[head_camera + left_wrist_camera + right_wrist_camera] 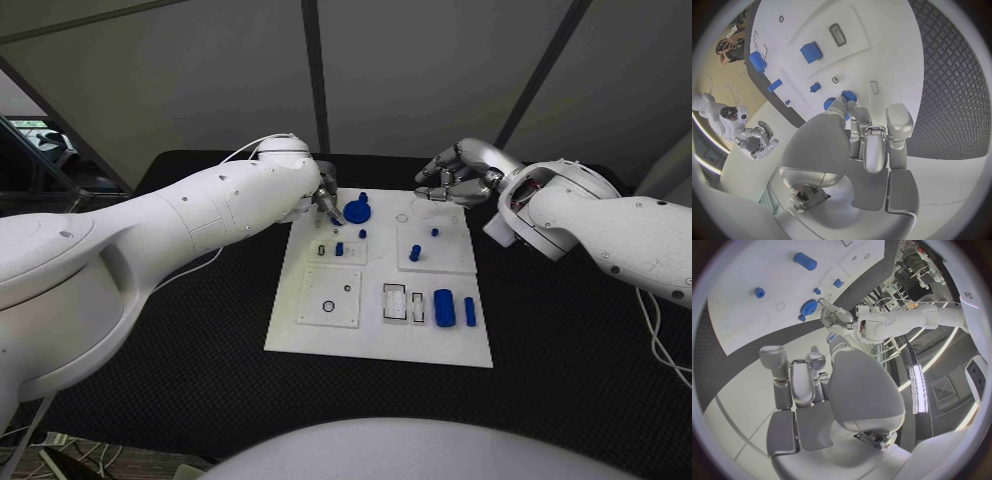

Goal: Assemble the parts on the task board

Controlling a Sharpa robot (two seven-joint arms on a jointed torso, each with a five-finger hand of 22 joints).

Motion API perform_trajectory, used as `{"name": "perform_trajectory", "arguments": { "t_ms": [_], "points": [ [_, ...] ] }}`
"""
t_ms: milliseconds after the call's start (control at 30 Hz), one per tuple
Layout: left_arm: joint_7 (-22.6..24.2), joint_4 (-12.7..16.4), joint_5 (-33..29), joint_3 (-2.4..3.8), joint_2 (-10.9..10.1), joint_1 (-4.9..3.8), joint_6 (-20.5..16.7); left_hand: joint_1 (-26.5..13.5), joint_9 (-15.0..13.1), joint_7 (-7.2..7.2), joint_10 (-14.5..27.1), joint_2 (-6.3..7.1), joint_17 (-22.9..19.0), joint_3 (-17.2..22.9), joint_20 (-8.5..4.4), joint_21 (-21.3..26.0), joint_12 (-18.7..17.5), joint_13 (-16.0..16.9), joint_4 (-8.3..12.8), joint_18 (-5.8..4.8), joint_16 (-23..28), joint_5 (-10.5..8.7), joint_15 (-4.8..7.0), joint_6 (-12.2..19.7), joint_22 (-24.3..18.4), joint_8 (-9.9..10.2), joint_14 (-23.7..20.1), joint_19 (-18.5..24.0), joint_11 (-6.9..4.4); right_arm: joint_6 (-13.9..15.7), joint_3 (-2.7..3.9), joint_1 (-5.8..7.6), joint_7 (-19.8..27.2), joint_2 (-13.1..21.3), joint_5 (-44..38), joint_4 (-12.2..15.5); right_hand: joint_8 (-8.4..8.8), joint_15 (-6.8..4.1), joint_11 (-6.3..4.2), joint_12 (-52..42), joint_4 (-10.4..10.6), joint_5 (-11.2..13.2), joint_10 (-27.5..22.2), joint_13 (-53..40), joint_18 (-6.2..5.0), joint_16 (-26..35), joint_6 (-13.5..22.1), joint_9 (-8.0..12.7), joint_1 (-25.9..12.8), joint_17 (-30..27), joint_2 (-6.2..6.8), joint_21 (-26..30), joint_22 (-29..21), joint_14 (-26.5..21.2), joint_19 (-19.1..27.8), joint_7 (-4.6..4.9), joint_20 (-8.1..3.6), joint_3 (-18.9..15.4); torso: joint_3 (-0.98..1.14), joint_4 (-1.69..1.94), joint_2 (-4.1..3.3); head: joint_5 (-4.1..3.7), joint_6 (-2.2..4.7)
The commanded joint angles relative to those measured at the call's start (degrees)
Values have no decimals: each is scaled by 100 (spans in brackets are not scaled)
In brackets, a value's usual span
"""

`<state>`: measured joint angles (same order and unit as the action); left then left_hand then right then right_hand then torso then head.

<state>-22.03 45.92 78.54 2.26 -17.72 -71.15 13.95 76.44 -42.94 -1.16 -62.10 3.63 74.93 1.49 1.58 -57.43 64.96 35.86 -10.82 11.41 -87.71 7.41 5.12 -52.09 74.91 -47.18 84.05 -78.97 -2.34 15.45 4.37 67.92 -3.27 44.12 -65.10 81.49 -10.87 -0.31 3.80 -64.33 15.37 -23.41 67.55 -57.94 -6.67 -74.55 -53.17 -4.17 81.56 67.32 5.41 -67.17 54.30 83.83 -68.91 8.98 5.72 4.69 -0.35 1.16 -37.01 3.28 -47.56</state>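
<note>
The white task board point(378, 330) lies mid-table. A blue gear point(356, 211) sits at its far edge. My left hand point(325, 192) reaches over that edge, and its fingertips point(842, 104) are at a small blue piece beside the gear point(828, 103) while the thumb stands apart. My right hand point(459, 178) hovers above the board's far right corner with loosely bent fingers and holds nothing. A short blue peg point(414, 253) stands in the right plate. A blue cylinder point(444, 307) and a thin blue bar point(470, 311) lie near the front right. In the right wrist view the gear point(808, 306) sits beside my left hand point(837, 317).
Small blue pieces point(340, 247) stand in the plate in front of the gear, and another small piece point(434, 232) is near the peg. Rectangular slots point(394, 301) and a round hole point(329, 306) are open in the front plates. Black table point(577, 350) surrounds the board.
</note>
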Motion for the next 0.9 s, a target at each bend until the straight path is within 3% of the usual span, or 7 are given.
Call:
{"name": "perform_trajectory", "arguments": {
  "t_ms": [33, 167, 500, 667, 767, 800, 900],
  "points": [
    [-40, 45, -64, -5, -47, 3, -62, -280, 2, -44, 226, 23, 630, -114, 24, 172, -130, -246, -200, -540, 58, -34, -64, 100, 695, 88, 241, 91, 63, -39, 3, 8, 13, 4, 12, 9, -19, -39, -7, -8, -2, -15, 10, 5, -55, 28, 2, 5, -2, -1, -25, 17, 2, 183, -14, -20, -14, 20, -2, 3, 5, -6, 6],
    [-34, 141, -81, -4, -131, -2, -184, -491, -35, -116, 522, 90, 409, -311, 76, 452, -279, -541, -366, -497, 145, -36, -122, 200, 630, 141, 134, 215, 131, -39, 3, 8, 15, 5, 12, 6, -19, -39, -7, -8, -2, -15, 10, 5, -55, 28, 2, 5, -2, -1, -25, 17, 2, 183, -14, -20, -14, 20, -3, 6, 5, -11, 14],
    [33, 428, -100, 4, -385, -26, -620, -466, -117, -223, 787, 86, -104, -580, 172, 1087, -264, -520, -496, -394, 358, -28, -214, 410, 485, 214, -130, 486, 236, -36, 3, 8, 18, 17, 12, 5, -19, -39, -7, -8, -2, -15, 10, 5, -55, 28, 2, 5, -2, -1, -25, 17, 2, 183, -14, -20, -14, 20, -3, 1, 3, -4, 39],
    [268, 663, -144, 22, -601, -28, -984, -226, 86, -433, 1250, 23, -1741, -726, 333, 3079, -425, -619, -506, -129, 1202, -21, -400, 770, -52, 544, -1079, 1420, 443, -33, 3, 8, 20, 43, 12, 10, -19, -39, -7, -8, -2, -15, 10, 5, -55, 28, 2, 5, -2, -1, -25, 17, 2, 183, -14, -20, -14, 20, -7, 11, 9, -21, 35],
    [560, 806, -237, 26, -740, -29, -1233, 53, 317, -529, 1453, -51, -2609, -768, 449, 3392, -512, -730, -444, -115, 1760, -3, -503, 842, -249, 728, -1601, 1592, 539, -33, 3, 7, 21, 54, 13, 14, -19, -39, -7, -8, -2, -15, 10, 5, -55, 28, 2, 5, -2, -1, -25, 17, 2, 183, -14, -20, -14, 20, -5, 13, 9, -20, 38],
    [804, 890, -284, 26, -818, -29, -1386, 248, 446, -574, 1602, -105, -3254, -721, 479, 3532, -633, -815, -372, -109, 2188, -8, -563, 945, -340, 863, -2040, 1697, 588, -33, 3, 7, 22, 58, 16, 15, -19, -39, -7, -8, -2, -15, 10, 5, -55, 28, 2, 5, -2, -1, -25, 17, 2, 183, -14, -20, -14, 20, -2, 8, 6, -18, 41],
    [1230, 997, -324, 26, -918, -29, -1617, 673, 765, -681, 1783, -209, -3936, -573, 558, 3773, -873, -998, -210, -119, 2724, -2, -630, 1047, -517, 1157, -2532, 1845, 665, -34, 3, 7, 26, 64, 21, 17, -19, -39, -7, -8, -2, -15, 10, 5, -55, 28, 2, 5, -2, -1, -25, 17, 2, 183, -14, -20, -14, 20, -3, 5, 7, -17, 45]
  ]
}}
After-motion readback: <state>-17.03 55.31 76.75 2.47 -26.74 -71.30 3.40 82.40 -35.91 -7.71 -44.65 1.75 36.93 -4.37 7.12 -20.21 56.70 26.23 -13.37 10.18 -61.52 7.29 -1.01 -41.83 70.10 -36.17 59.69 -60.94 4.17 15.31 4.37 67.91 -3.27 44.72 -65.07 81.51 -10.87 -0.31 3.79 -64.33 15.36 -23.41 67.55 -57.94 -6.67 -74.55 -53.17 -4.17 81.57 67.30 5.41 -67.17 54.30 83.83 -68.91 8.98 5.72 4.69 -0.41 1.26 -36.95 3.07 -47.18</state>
